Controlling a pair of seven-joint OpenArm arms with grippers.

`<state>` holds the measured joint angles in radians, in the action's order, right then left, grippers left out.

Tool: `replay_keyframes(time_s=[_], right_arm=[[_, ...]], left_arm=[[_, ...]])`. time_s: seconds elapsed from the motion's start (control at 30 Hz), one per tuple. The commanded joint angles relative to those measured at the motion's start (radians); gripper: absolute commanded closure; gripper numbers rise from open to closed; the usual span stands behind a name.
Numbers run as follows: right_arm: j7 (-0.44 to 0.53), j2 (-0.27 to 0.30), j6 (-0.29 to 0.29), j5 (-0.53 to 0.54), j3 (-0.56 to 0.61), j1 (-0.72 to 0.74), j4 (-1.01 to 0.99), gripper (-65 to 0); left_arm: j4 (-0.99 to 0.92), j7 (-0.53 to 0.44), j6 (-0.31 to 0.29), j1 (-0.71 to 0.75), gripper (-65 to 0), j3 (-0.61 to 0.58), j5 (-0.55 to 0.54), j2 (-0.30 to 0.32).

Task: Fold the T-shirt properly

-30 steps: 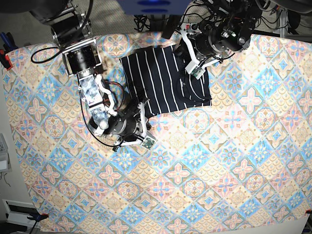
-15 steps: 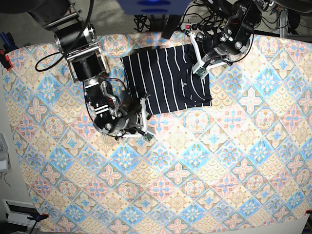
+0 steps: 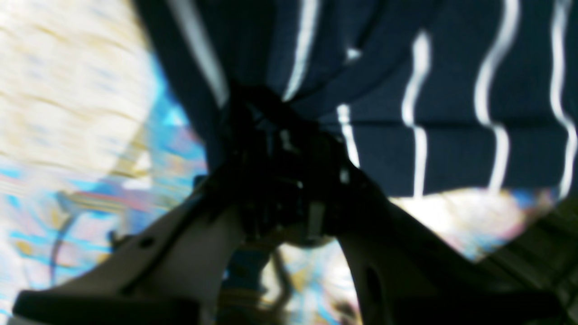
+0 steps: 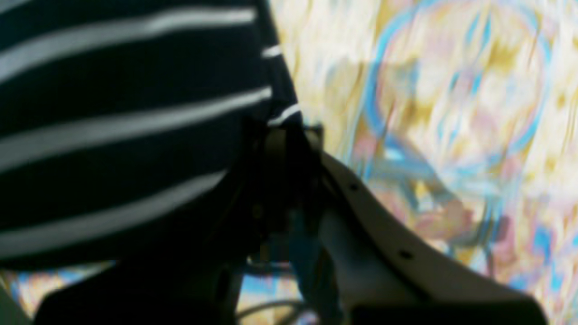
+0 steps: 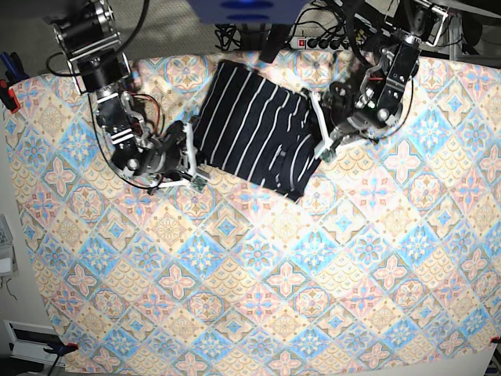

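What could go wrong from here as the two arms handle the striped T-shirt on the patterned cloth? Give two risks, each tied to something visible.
1. The T-shirt sits skewed with wavy stripes near the left gripper; creases could get folded in.
2. The right gripper seems to grip only the shirt's edge, so the hem may slip out, or the tablecloth may get pinched too.

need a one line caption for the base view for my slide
Two arms grip opposite sides of the striped T-shirt, left gripper and right gripper, over a patterned tablecloth.
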<state>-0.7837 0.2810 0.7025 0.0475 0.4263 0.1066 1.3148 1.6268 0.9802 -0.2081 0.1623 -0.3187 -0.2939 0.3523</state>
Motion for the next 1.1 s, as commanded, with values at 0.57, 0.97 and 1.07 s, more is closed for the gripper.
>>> replay_keyframes(time_s=[0.57, 0.97, 1.07], right_arm=[[-0.049, 0.119, -0.004, -0.024, -0.129, -0.204, 0.451, -5.2], [-0.047, 0.028, -0.004, -0.021, 0.032, -0.192, 0.595, -5.2], [-0.049, -0.007, -0.004, -0.021, 0.062, -0.172, 0.595, -5.2]], left_arm=[[0.066, -0.004, 0.098, -0.149, -13.5, 0.039, 0.169, -0.109], [0.312, -0.001, 0.126, 0.181, -13.5, 0.376, 0.072, -0.206], [0.310, 0.001, 0.128, 0.221, -13.5, 0.387, 0.075, -0.240]])
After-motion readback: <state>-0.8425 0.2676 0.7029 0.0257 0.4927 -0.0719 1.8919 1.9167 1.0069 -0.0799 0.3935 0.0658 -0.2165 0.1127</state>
